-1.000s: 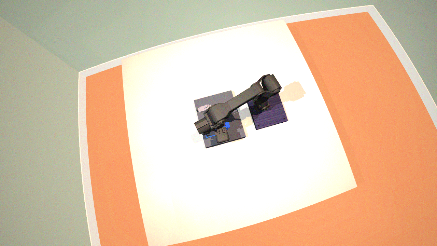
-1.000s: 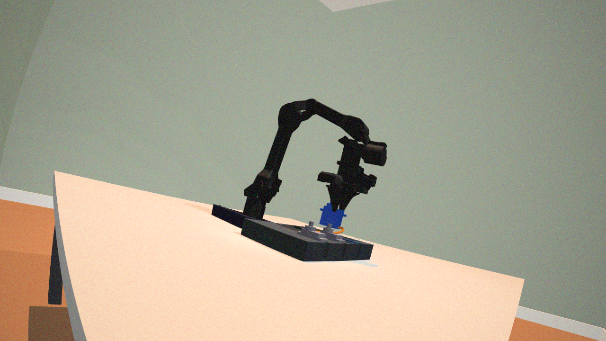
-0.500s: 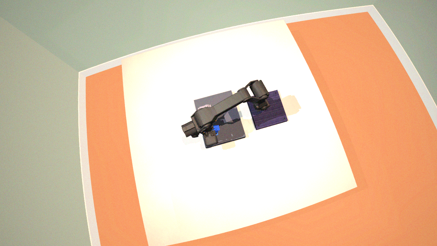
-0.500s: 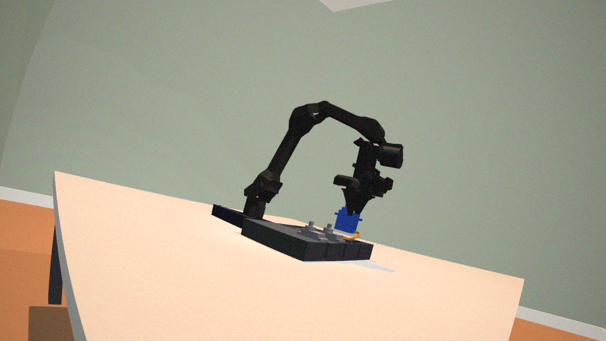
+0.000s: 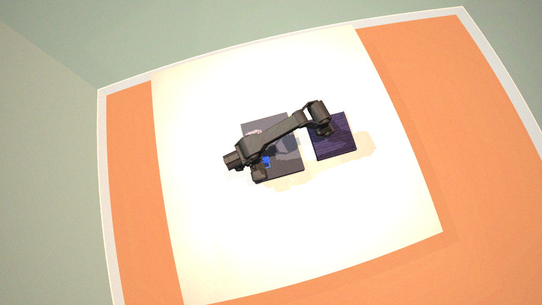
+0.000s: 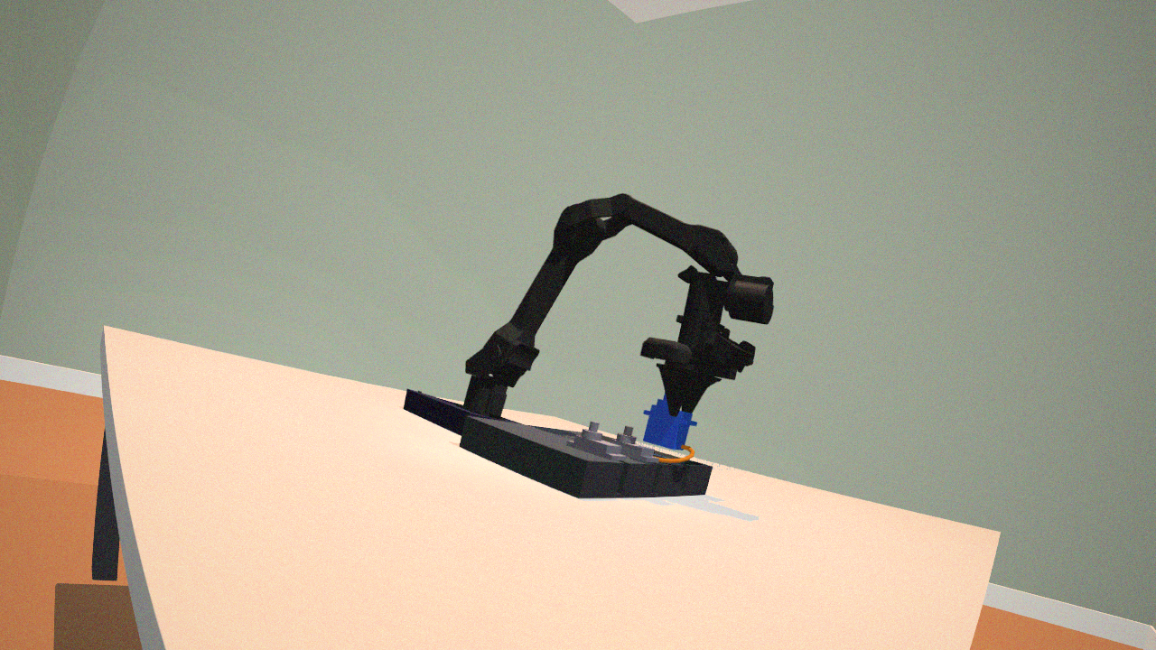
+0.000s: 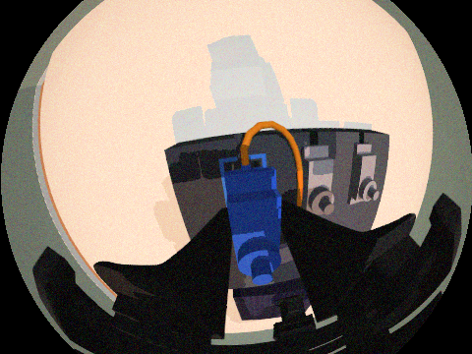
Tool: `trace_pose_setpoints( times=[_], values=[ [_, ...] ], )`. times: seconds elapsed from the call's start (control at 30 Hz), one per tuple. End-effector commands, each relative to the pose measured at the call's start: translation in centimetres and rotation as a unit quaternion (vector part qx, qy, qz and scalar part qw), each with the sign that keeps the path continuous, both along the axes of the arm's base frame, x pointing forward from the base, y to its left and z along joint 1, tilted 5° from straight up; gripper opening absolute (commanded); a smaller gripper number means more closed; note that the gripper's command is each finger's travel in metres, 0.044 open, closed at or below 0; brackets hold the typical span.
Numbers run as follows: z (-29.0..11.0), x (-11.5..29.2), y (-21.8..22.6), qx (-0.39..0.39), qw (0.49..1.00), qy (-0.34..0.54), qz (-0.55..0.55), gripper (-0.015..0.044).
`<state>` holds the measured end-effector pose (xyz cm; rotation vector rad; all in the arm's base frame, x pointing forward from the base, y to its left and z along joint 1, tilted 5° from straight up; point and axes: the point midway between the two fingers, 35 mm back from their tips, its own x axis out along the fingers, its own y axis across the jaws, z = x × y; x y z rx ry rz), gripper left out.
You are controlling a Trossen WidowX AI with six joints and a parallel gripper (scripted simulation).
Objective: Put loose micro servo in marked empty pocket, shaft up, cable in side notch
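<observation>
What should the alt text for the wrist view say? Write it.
Two dark fingers grip a blue micro servo above a grey deck. An orange cable arcs from it, and two grey servos sit to the right.

Bare test room: table (image 6: 323, 517), orange floor (image 5: 473, 113), green walls (image 6: 242, 162).

Cream table (image 6: 339, 517), dark deck (image 6: 525, 456) beside purple base plate (image 5: 343, 145)
</observation>
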<state>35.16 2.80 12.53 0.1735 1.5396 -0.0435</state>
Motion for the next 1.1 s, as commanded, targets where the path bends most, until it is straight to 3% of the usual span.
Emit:
trace_pose_setpoints(
  times=[0.0, 1.07],
  values=[
    [-0.6, 0.0, 0.1, 0.002, 1.000, 0.000, 0.002, 0.0000],
    [-2.4, 0.1, 0.3, 0.002, 1.000, 0.000, 0.002, 0.0000]
  ],
)
